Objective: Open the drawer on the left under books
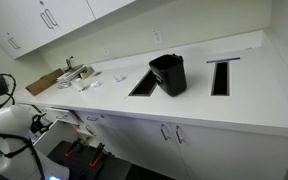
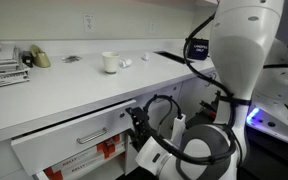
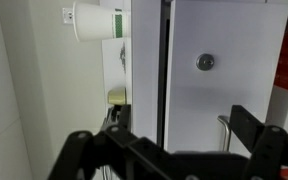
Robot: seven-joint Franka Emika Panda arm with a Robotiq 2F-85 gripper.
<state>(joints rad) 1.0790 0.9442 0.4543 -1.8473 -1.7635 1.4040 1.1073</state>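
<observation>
The drawer [image 2: 69, 140] has a flat white front and sits under the counter, below the stacked books [image 2: 2, 65]. In the wrist view its front [image 3: 209, 90] fills part of the frame, with a round lock [image 3: 205, 62] and a silver bar handle [image 3: 224, 125]. My gripper [image 3: 182, 118] is open. Its black fingers stand wide apart right at the front, and the handle lies between them, close to one finger. In an exterior view the gripper [image 2: 136, 120] is at the drawer's end nearest the arm. No tan inside shows, so I cannot tell whether the drawer is pulled out.
A white paper cup [image 2: 110, 62] stands on the white counter [image 2: 74, 85]. A black bin [image 1: 168, 73] stands between two slots in the counter, with the books [image 1: 44, 83] and small items at its far end. Red things [image 2: 104, 150] show below the drawer. The robot's white body [image 2: 239, 60] crowds the space.
</observation>
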